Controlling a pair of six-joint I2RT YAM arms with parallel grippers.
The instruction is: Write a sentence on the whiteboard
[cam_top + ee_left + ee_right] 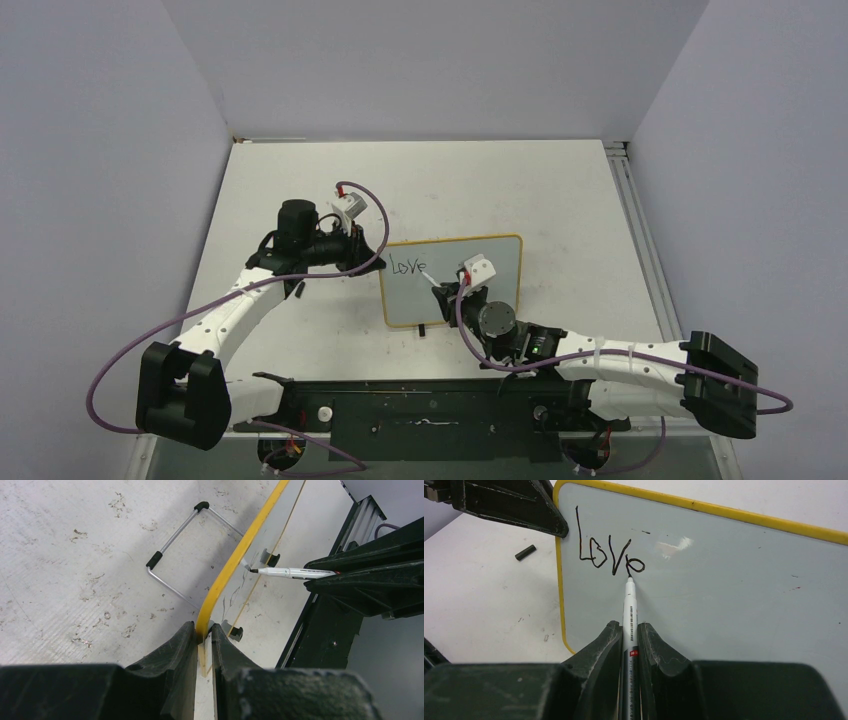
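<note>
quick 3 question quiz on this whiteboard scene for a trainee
1. True or false: the left gripper clamps the yellow frame of the whiteboard.
2. The right gripper holds the marker. Its tip is at: A) the L, B) the e, C) the bare table.
3. Fill in: the writing on the board reads ____.
Key: 1 true; 2 B; 3 Love.
</note>
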